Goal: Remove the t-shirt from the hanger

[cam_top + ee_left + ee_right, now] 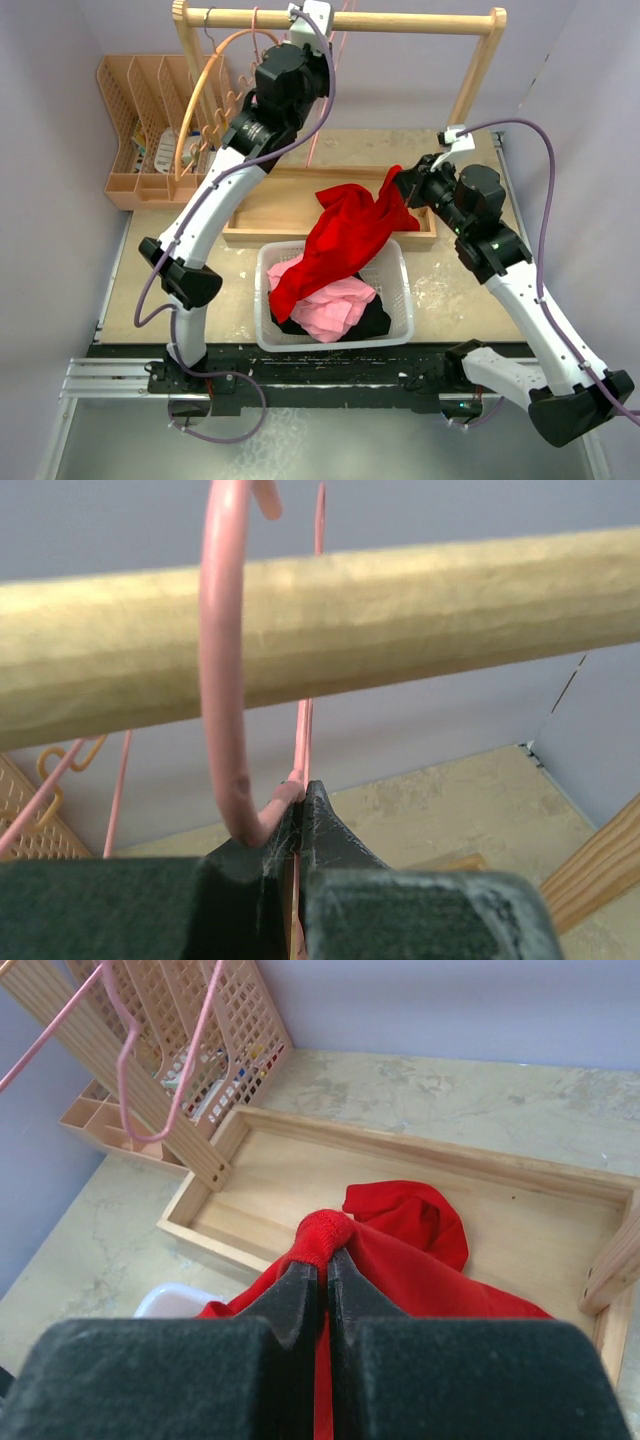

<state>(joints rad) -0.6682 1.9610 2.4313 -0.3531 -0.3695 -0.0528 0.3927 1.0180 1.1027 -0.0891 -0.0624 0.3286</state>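
The red t-shirt (345, 235) is off the pink wire hanger (222, 680). It hangs from my right gripper (405, 185) and drapes down into the white basket (400, 300). In the right wrist view my right gripper (325, 1255) is shut on a ribbed edge of the t-shirt (420, 1230). My left gripper (305, 15) is up at the wooden rail (400, 18). In the left wrist view it (300, 790) is shut on the hanger's neck just below its hook, which curls over the rail (400, 620). The bare hanger also shows in the right wrist view (130, 1030).
The basket holds pink cloth (335, 305) and black cloth. A shallow wooden tray (270, 215) lies behind it. A peach mesh organizer (135, 110) stands at the back left, with orange hangers (205, 90) on the rail's left end. The rail's right post (475, 75) rises beside my right arm.
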